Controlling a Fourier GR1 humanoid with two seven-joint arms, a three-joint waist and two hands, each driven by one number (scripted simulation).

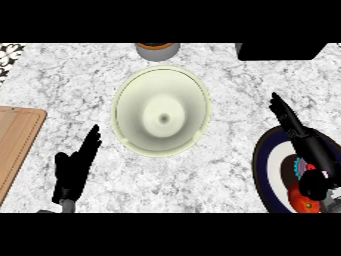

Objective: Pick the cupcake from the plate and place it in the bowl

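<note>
Stretching straight-fingered, the right hand overlies the cupcake.

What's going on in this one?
The robot's right hand is over the dark blue-rimmed plate at the counter's right, fingers straight, not curled round anything. The cupcake still sits on that plate, mostly hidden under the hand. The pale bowl in the middle holds nothing. The left hand rests open at the lower left, beside a wooden cutting board.
</note>
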